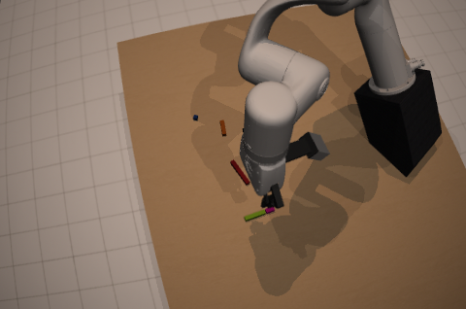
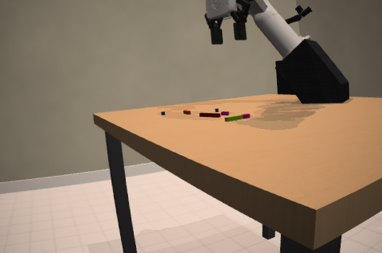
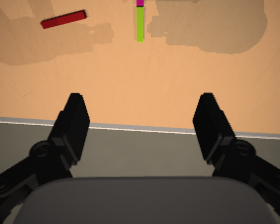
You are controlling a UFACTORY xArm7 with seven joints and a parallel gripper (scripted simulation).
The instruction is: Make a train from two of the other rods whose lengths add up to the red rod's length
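Observation:
A lime rod (image 1: 254,215) lies flat on the wooden table, end to end with a magenta rod (image 1: 270,210) in one line; both show in the exterior view as the lime rod (image 2: 234,118) and the magenta rod (image 2: 246,116), and at the top of the wrist view as the lime rod (image 3: 140,24) and the magenta rod (image 3: 140,2). The red rod (image 1: 240,172) lies apart to their left, also in the wrist view (image 3: 63,19). My gripper (image 2: 228,32) is open and empty, high above the table over the two joined rods.
An orange rod (image 1: 222,127) and a blue rod (image 1: 195,118) lie farther back. A second magenta rod (image 2: 225,113) and a second blue rod (image 2: 216,110) lie behind the red rod. The arm's black base (image 1: 400,120) stands at the right.

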